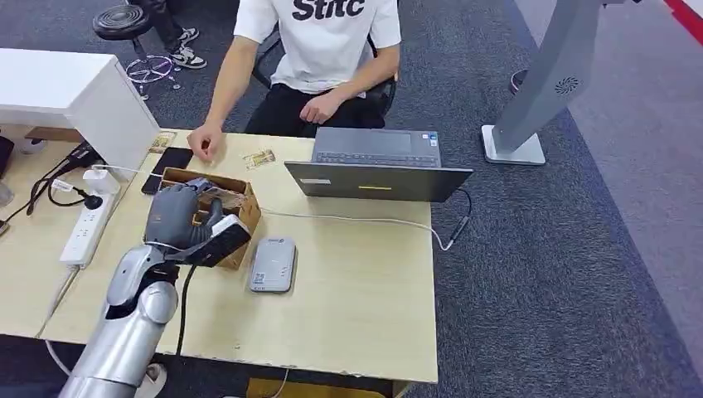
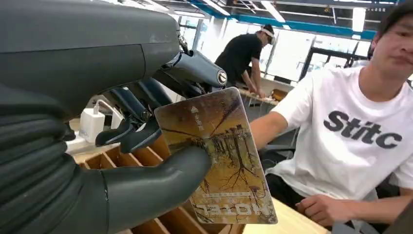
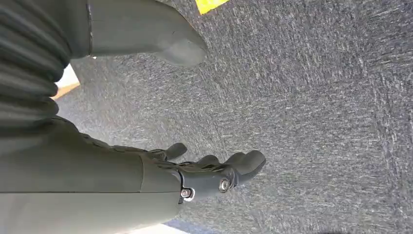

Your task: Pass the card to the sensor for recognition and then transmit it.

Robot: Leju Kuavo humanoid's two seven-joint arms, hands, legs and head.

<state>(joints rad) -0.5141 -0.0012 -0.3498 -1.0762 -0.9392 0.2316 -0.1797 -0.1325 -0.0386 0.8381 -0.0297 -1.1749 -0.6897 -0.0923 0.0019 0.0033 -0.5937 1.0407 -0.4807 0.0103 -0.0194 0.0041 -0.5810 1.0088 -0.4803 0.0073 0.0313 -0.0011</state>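
Observation:
My left hand (image 1: 178, 217) hovers over the wooden card box (image 1: 240, 199) on the desk. In the left wrist view the hand (image 2: 146, 161) pinches a brown hotel card (image 2: 219, 161) between thumb and fingers, lifted above the box's slots (image 2: 146, 156). The grey card reader (image 1: 273, 264) lies flat on the desk just right of the box. My right hand (image 3: 214, 175) hangs over grey carpet with its fingers spread and nothing in it.
A person in a white T-shirt (image 1: 323, 37) sits across the desk, one hand (image 1: 205, 141) resting by a loose card (image 1: 259, 158). An open laptop (image 1: 377, 162), a black phone (image 1: 168, 166), a power strip (image 1: 85, 228) and cables share the desk. A grey stand (image 1: 539, 91) is on the carpet.

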